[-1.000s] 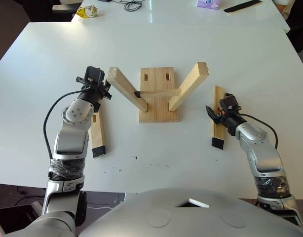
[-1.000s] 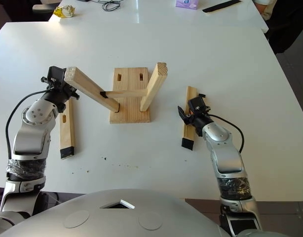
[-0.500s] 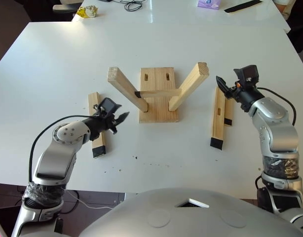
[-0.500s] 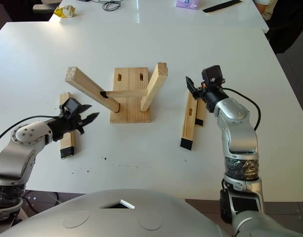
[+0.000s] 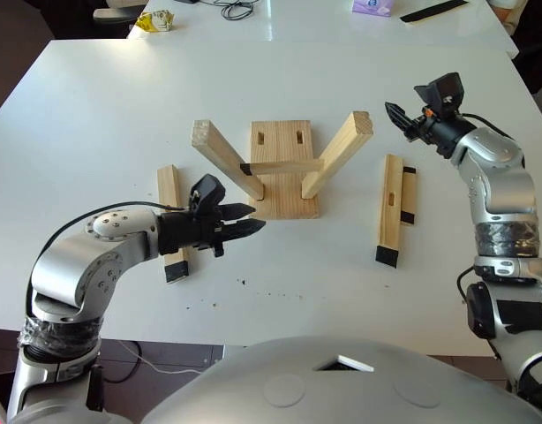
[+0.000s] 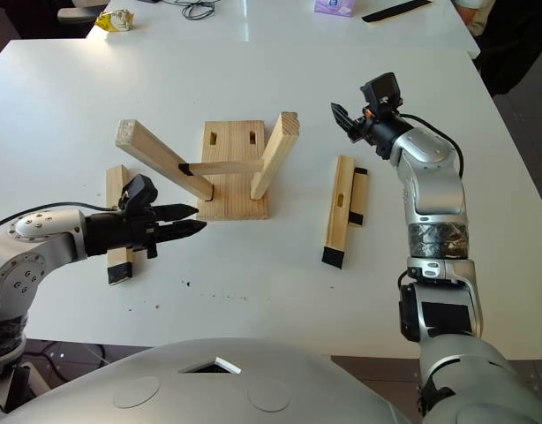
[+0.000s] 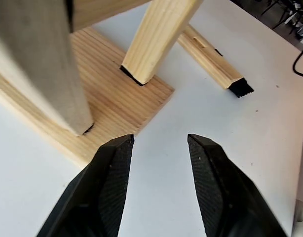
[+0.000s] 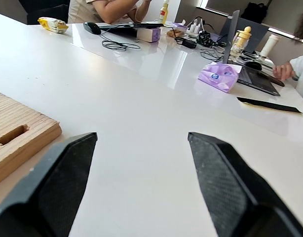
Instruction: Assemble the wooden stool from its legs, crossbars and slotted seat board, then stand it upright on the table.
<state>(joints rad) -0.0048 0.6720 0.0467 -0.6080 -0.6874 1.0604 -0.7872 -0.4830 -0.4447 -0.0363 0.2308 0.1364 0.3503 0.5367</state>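
— What is laid out on the tabletop (image 5: 94,106)?

— The white tabletop is spread over nearly the whole head view; at its centre the slotted seat board (image 5: 282,148) is laid flat, with two open slots seen at its upper end; two legs are set into its lower end.

— How are those legs placed?

— A first leg (image 5: 225,159) is slanted toward the upper left; a second leg (image 5: 339,154) is slanted toward the upper right; they are joined by a crossbar (image 5: 284,166) held level above the board.

— And the loose parts?

— A third leg (image 5: 169,187) is laid flat to the lower left of the board, and is partly covered by the left arm (image 5: 94,265); a fourth leg (image 5: 391,208) is laid flat to the right of the board, with a shorter bar (image 5: 409,196) placed just beside it on its right.

— What can be said of the claws?

— The left claw (image 5: 247,219) is held close to the board's lower left corner; its fingers are narrowly parted and nothing is gripped between them; the right claw (image 5: 402,121) is found at the upper right, above the fourth leg in the frame; it is spread wide and nothing is held.
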